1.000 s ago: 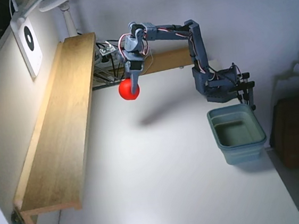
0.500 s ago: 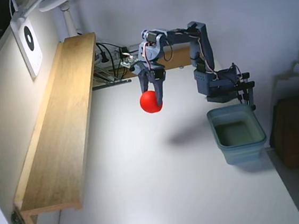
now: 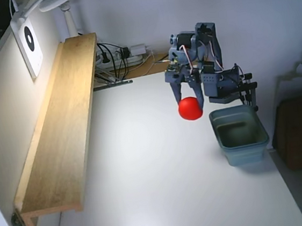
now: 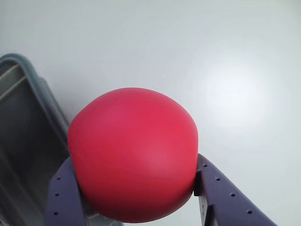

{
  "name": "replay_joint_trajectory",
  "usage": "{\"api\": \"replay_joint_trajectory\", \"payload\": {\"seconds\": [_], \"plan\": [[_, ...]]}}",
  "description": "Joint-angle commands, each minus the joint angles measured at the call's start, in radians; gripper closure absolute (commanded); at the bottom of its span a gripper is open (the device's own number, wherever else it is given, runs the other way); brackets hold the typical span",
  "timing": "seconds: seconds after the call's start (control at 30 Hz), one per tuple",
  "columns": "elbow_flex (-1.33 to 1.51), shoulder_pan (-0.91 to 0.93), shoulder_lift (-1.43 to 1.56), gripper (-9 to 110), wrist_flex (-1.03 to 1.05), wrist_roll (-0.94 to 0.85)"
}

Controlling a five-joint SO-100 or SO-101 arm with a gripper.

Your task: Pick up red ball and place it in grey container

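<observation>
My gripper point(image 3: 189, 104) is shut on the red ball point(image 3: 190, 108) and holds it above the white table, just left of the grey container point(image 3: 240, 134) in the fixed view. The container stands upright and looks empty. In the wrist view the red ball point(image 4: 132, 154) fills the middle, clamped between my two dark fingers point(image 4: 65, 195), and the grey container's rim point(image 4: 40, 92) shows at the left edge. My gripper point(image 4: 134, 197) is mostly hidden behind the ball there.
A long wooden shelf point(image 3: 60, 122) runs along the left wall in the fixed view. Cables and a power strip point(image 3: 120, 55) lie at the back. The table's right edge point(image 3: 285, 185) runs just beyond the container.
</observation>
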Motion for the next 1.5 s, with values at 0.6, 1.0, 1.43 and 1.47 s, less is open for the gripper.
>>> {"api": "replay_joint_trajectory", "payload": {"seconds": [0.6,1.0,1.43,1.47], "plan": [[-0.051,-0.386,0.017,78,0.019,0.003],[-0.051,-0.385,0.017,78,0.019,0.003],[-0.051,-0.385,0.017,63,0.019,0.003],[-0.051,-0.385,0.017,63,0.019,0.003]]}}
